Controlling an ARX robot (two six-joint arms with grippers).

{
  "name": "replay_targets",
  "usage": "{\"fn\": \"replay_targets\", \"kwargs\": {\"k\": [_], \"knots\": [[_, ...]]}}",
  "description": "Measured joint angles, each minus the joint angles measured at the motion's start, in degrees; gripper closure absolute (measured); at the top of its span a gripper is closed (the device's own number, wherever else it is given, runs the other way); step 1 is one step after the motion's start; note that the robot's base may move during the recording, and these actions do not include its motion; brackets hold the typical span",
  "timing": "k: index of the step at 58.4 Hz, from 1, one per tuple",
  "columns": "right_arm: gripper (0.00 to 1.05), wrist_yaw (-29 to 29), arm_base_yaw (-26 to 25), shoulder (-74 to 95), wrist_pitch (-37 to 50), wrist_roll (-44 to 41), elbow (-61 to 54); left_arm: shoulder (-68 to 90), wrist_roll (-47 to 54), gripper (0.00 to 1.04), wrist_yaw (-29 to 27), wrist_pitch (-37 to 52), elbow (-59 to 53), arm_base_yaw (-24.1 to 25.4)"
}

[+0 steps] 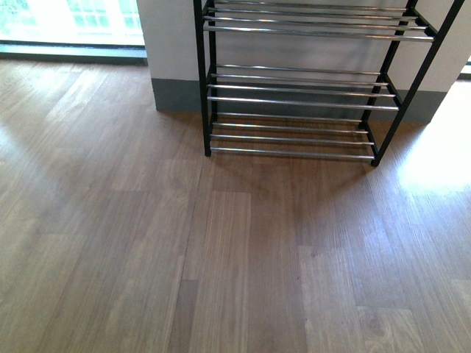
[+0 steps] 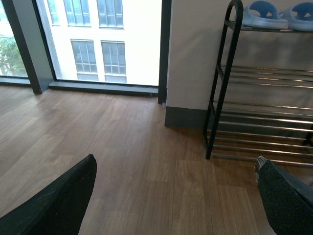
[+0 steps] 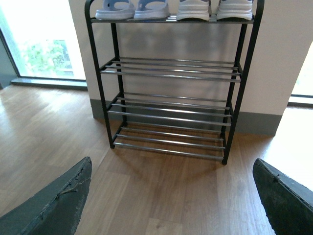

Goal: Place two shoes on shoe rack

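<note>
Against the pale wall ahead, in the front view, we see the rack (image 1: pixel 294 88): black metal side frames and three shelves of thin chrome rods showing, all bare. It stands on a wood-grain plank floor (image 1: pixel 221 257), glossy brown with long seams. Neither arm shows here, and the top shelf is cut off by the frame edge.

In the left wrist view we look past the left gripper (image 2: pixel 176 200), its two dark, rough-textured fingers (image 2: pixel 58 205) set wide apart at either edge with only floor between them. The rack's rounded black end frame stands beside a grey skirting board, and on the top shelf sit the sandals (image 2: pixel 276 14), pale blue, smooth and moulded. A tall window (image 2: pixel 98 39) with dark frames fills the far side.

In the right wrist view the right gripper (image 3: pixel 176 200) is likewise spread wide, its fingers grainy and black, clasping nothing. The whole rack faces us, four tiers of rods. On the top tier the sandals lie at one end and the sneakers (image 3: pixel 215 10) just beside them at the other; we see mostly white soles, so their uppers are hard to judge, perhaps grey.
</note>
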Motion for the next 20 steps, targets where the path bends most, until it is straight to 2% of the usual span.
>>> {"fn": "replay_targets", "kwargs": {"k": [20], "knots": [[0.09, 0.0, 0.0, 0.0, 0.0, 0.0, 0.0, 0.0, 0.0, 0.09, 0.0, 0.0, 0.0, 0.0]]}}
